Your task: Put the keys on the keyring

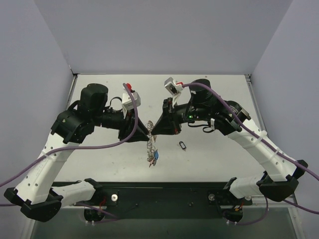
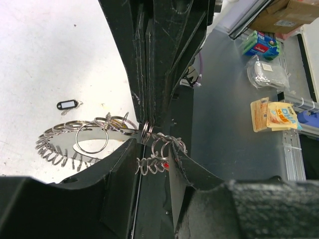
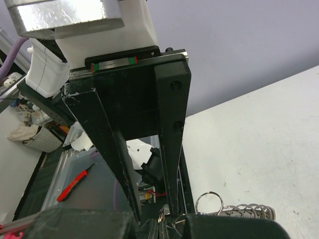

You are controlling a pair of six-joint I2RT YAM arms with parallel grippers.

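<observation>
1. Large silvery metal keyring with a ribbed, coil-like rim (image 1: pixel 150 148), hanging just below the two meeting sets of fingertips, over the middle of the white table (image 1: pixel 219 159). Impossible to tell whether its lower end touches the surface.
2. In the left wrist view, open centre of the keyring (image 2: pixel 52 149) plainly visible, with tight coils all round the rim and several thin plain split rings (image 2: pixel 92 138) threaded on it. One more stretch of coil and a split ring at the bottom of the right wrist view (image 3: pixel 249 210).
3. Small metal keys with coloured plastic heads (image 1: pixel 156 156) dangling at the ring's lower end. One blue head clear, something reddish just below it, the rest too small to make out.
4. Right gripper (image 1: pixel 152 132) clenched on the keyring's wire, fingers pressed together at the tips (image 2: pixel 146 127), the same pinch at the bottom of its own view (image 3: pixel 159 215).
5. Left gripper (image 1: pixel 148 134) released, fingers parted (image 2: pixel 153 147), with a short loop of coil lying in the gap. No telling whether either pad touches it.
6. Small black plastic key tag with a pale label window (image 1: pixel 182 145) flat on the table, right of the keyring and apart from it (image 2: pixel 68 104).
7. Beyond the table edge in the left wrist view, a brown cardboard box (image 2: pixel 291 12), contents hidden, and a clear plastic bag (image 2: pixel 266 72) with something grey inside.
</observation>
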